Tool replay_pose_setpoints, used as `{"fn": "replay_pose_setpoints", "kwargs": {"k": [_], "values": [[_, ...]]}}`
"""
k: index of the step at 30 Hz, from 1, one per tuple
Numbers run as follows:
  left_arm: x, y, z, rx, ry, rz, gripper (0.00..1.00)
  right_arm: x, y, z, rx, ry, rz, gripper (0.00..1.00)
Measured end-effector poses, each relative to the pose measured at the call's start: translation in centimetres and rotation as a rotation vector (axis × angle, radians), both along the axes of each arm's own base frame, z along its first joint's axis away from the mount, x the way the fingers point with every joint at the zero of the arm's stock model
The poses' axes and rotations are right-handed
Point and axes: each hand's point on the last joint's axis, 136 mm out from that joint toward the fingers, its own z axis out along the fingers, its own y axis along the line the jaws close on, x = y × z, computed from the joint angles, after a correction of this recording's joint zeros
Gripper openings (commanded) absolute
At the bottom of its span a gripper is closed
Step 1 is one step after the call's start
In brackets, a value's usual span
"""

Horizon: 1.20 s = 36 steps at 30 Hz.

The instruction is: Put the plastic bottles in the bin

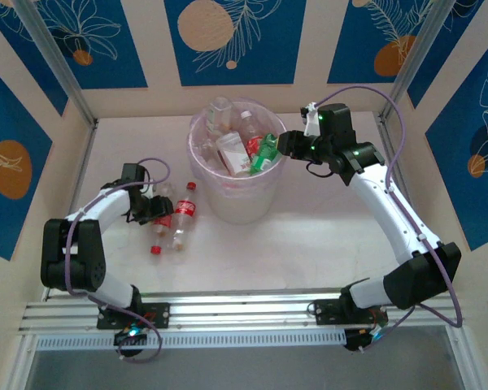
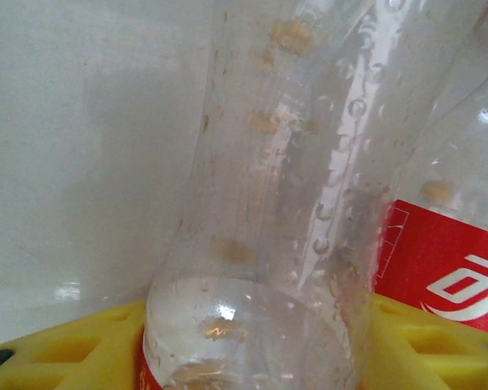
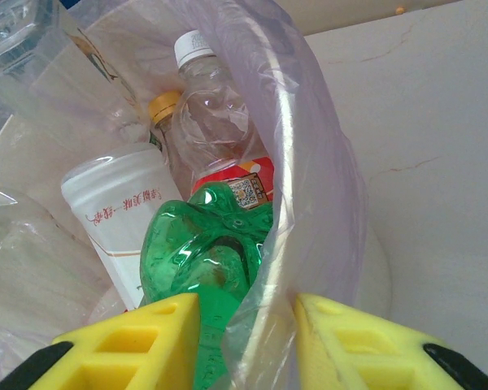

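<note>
We see the left gripper [image 1: 154, 210] at the left-centre of the top view. Its yellow fingers [image 2: 65, 353] press both sides of a clear bottle [image 2: 276, 203] that lies on the table [image 1: 309, 244], and we read that as a grip. This bottle's long axis runs up and down the frame, red cap toward the bottom, and the jaws cross it. A second bottle [image 1: 184, 213], red-labelled, lies just beside it on the right, cap toward the top. The bin [image 1: 244, 207] stands near this pair, to their upper right, so we judge the coming lift must carry rightward and up over the rim. At the bin's right rim the right gripper [image 1: 285, 146] is clamped on the green bottle [image 3: 207, 252]. That bottle tilts inside the liner [image 3: 309, 162] among other bottles lying there, and we judge it needs only a release.
</note>
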Motion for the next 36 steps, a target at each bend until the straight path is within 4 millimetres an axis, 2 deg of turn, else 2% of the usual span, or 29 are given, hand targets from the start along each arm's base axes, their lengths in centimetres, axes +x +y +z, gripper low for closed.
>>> {"fn": "replay_pose_setpoints", "kwargs": {"k": [6, 9, 11, 18, 23, 27, 31, 36], "values": [[-0.2, 0.2, 0.8, 0.011, 0.012, 0.002, 0.54, 0.0, 0.0, 0.0, 0.000, 0.000, 0.000, 0.37], [0.2, 0.4, 3.3, 0.023, -0.027, 0.003, 0.54, 0.0, 0.0, 0.0, 0.000, 0.000, 0.000, 0.37], [1.0, 0.4, 6.1, 0.027, -0.090, -0.002, 0.54, 0.0, 0.0, 0.0, 0.000, 0.000, 0.000, 0.37], [4.0, -0.1, 20.6, 0.002, -0.447, -0.030, 0.51, 0.0, 0.0, 0.0, 0.000, 0.000, 0.000, 0.37], [4.6, -1.2, 29.8, -0.052, -0.656, -0.065, 0.50, 0.0, 0.0, 0.0, 0.000, 0.000, 0.000, 0.37], [4.1, -2.4, 36.7, -0.119, -0.811, -0.099, 0.43, -0.2, 0.1, 0.2, 0.001, -0.005, 0.003, 0.37], [3.2, -5.3, 41.1, -0.225, -0.926, -0.165, 0.39, -0.3, 0.1, 0.4, 0.001, -0.009, 0.004, 0.37], [3.0, -11.1, 43.1, -0.321, -0.957, -0.310, 0.39, -0.3, 0.3, 0.3, -0.006, -0.012, 0.002, 0.37]]}}
